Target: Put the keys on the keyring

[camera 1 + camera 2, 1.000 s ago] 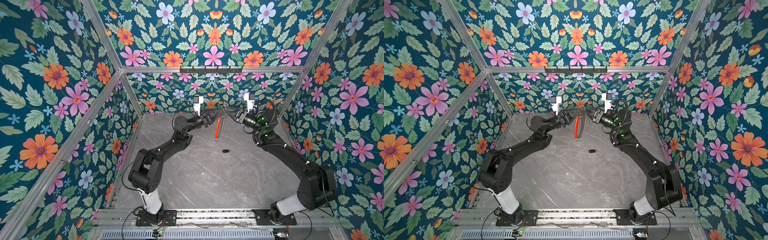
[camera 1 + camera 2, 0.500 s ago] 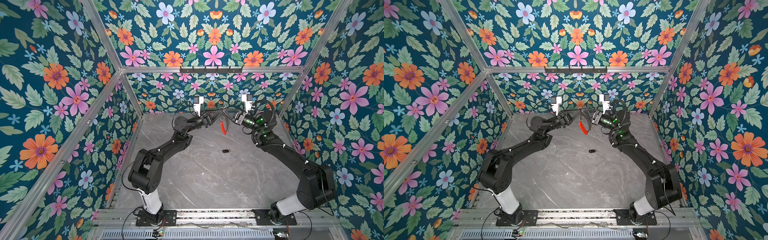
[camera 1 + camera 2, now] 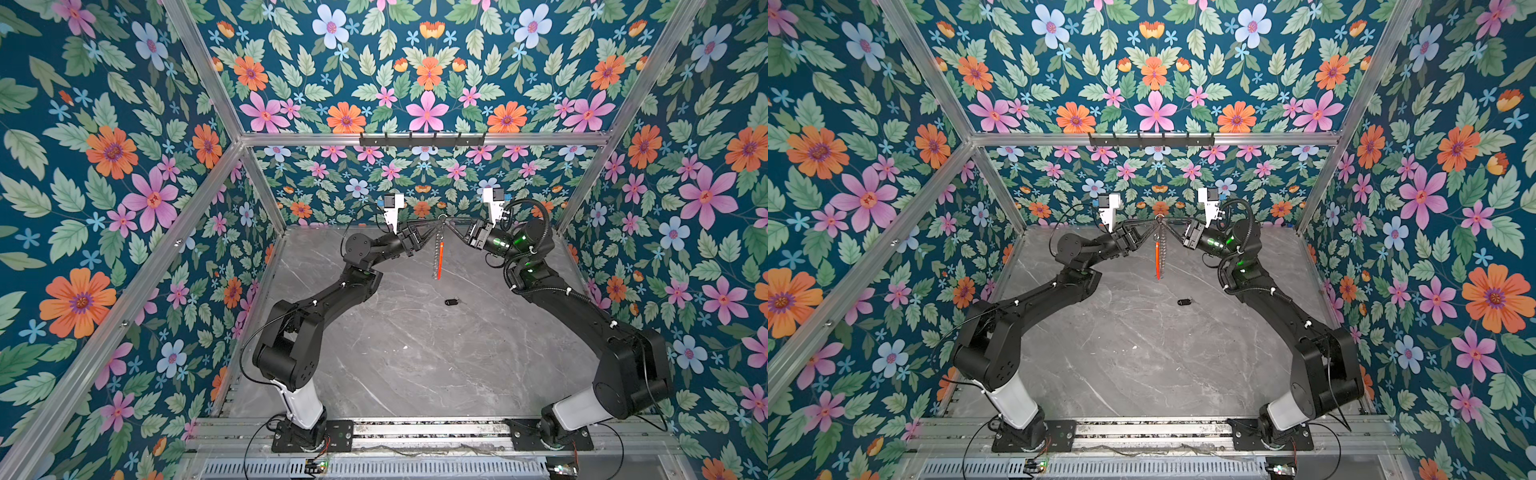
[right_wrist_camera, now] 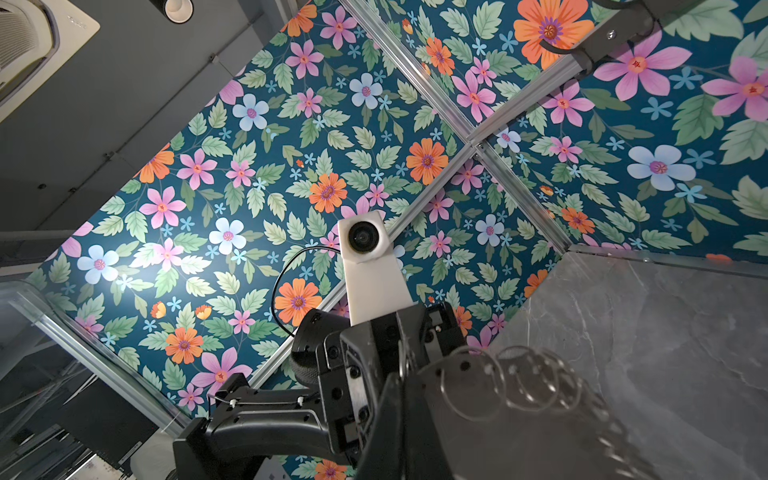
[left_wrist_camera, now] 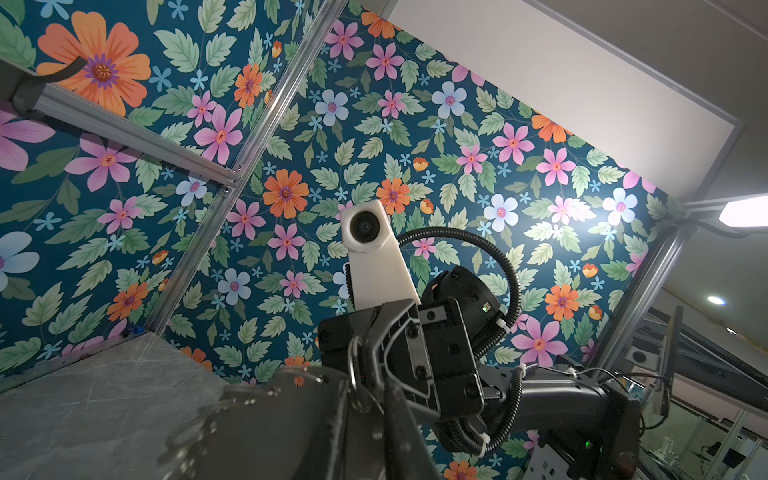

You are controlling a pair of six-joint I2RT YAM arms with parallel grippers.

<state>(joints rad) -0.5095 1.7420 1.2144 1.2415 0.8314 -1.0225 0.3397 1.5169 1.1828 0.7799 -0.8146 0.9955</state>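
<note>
i am holding the keyring (image 3: 438,257) up off the table (image 3: 415,365) at the far end of the cell, and in both top views it is hanging edge-on, red segment down, from the spot where the two claws are meeting. the right gripper (image 3: 455,227) is pinching fully closed on the top of the loop, and its wrist view is showing small silver rings bunching just beside its fingers. the left gripper (image 3: 432,224) is sitting narrow, tips against the same top point; its wrist view is blurred up close, so i cannot tell whether it is really clamping the wire or only touching it.

the key fob (image 3: 451,302) is lying alone on the marble, below the loop and well apart from it, so nothing is getting threaded yet. i am judging this as the step of steadying and presenting the ring. next, one claw needs to be letting go and dropping to the fob while its partner is carrying the loop.
</note>
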